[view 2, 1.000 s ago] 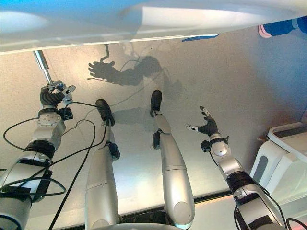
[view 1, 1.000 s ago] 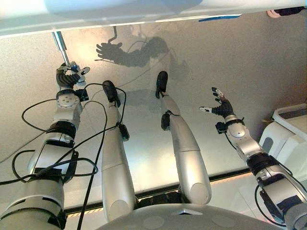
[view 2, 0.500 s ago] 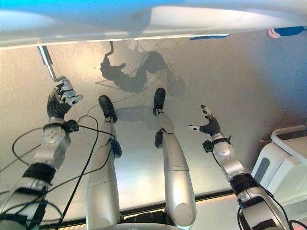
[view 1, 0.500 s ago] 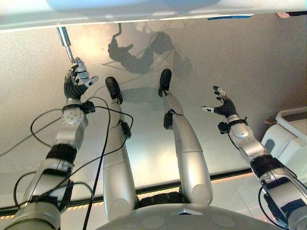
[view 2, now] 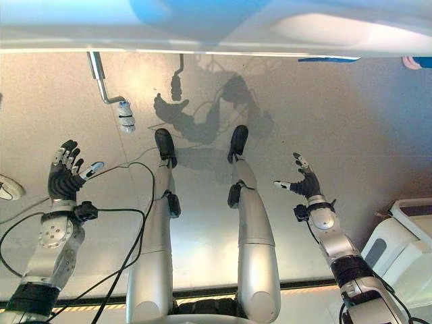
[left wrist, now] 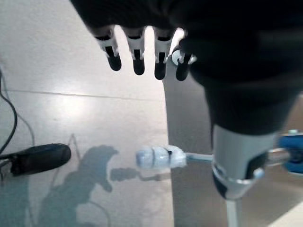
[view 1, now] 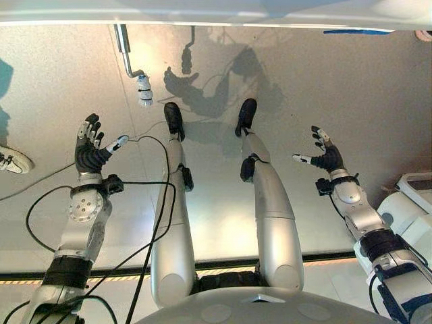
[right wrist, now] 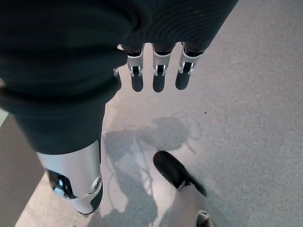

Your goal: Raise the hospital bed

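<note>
Silver crank (view 1: 125, 50) with white ribbed grip (view 1: 144, 90).

arms silver-grey | hand (view 1: 91, 154) cover dark, ribbed | fingertips dark

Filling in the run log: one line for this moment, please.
left hand: open, off crank handle | right hand: open, idle | bed: crank free

No readable text

No words, numbers, labels or signs can be made out on anything here, whether seen from the head or from either wrist.
</note>
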You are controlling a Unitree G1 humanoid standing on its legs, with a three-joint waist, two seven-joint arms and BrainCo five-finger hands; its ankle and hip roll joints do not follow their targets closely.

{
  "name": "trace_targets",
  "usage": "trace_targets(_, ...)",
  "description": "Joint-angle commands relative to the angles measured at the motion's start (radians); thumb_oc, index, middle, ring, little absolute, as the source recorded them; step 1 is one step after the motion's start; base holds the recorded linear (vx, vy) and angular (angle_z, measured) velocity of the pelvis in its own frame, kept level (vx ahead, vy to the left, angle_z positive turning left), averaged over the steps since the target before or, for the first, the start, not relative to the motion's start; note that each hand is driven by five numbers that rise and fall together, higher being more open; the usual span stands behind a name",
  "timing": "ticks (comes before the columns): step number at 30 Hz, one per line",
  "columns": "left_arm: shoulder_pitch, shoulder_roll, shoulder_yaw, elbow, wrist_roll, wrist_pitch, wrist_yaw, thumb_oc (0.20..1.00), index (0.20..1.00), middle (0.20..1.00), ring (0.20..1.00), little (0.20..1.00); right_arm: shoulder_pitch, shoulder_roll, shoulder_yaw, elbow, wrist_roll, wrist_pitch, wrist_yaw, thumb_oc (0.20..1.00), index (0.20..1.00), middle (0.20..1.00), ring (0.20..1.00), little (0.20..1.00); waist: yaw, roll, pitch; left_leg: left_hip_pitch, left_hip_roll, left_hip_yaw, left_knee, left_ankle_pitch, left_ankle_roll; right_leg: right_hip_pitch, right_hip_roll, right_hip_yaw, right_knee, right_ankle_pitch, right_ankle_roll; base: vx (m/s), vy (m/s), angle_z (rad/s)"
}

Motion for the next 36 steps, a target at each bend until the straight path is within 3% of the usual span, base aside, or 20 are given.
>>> trace_targets(1, 0.084, 0.014, 0.032, -0.071, 0.048, -0.018, -0.018, 1.000, 1.000, 1.000, 1.000, 1.000, 0.108, -0.045, -0.019, -0.026, -0.028, -0.024, 0.009, 1.000, 1.000, 1.000, 1.000, 1.000, -0.020, 0.045, -0.009, -0.017, -0.029, -0.010, 0.037, -0.030, 0.008, 0.048, 0.021, 0.007, -0.061, 0.025, 0.128, 0.02, -0.012, 0.03)
trace_targets(17, 0.047, 0.038, 0.024, -0.010, 0.059, 0.002, -0.021, 1.000, 1.000, 1.000, 1.000, 1.000, 0.119, -0.051, -0.019, -0.036, -0.035, -0.022, 0.021, 1.000, 1.000, 1.000, 1.000, 1.000, -0.023, 0.047, -0.009, -0.014, -0.030, -0.005, 0.053, -0.041, 0.014, 0.044, 0.016, 0.014, -0.048, 0.022, 0.125, 0.00, 0.000, 0.00)
trace_targets(25, -0.051, 0.072, -0.018, 0.079, 0.059, 0.020, -0.036, 1.000, 1.000, 1.000, 1.000, 1.000, 0.094, -0.059, -0.004, -0.025, -0.032, -0.018, 0.033, 1.000, 1.000, 1.000, 1.000, 1.000, -0.032, 0.041, -0.009, -0.013, -0.028, 0.001, 0.059, -0.045, 0.014, 0.044, 0.016, 0.018, -0.045, 0.024, 0.124, 0.00, 0.000, 0.00)
trace_targets(36, -0.375, 0.158, -0.103, 0.281, 0.024, 0.042, -0.014, 1.000, 1.000, 1.000, 1.000, 1.000, 0.037, -0.075, 0.034, -0.010, -0.016, -0.004, 0.044, 1.000, 1.000, 1.000, 1.000, 1.000, -0.068, 0.010, -0.009, -0.015, -0.022, 0.008, 0.063, -0.045, 0.010, 0.042, 0.019, 0.022, -0.052, 0.033, 0.124, 0.00, 0.000, 0.00)
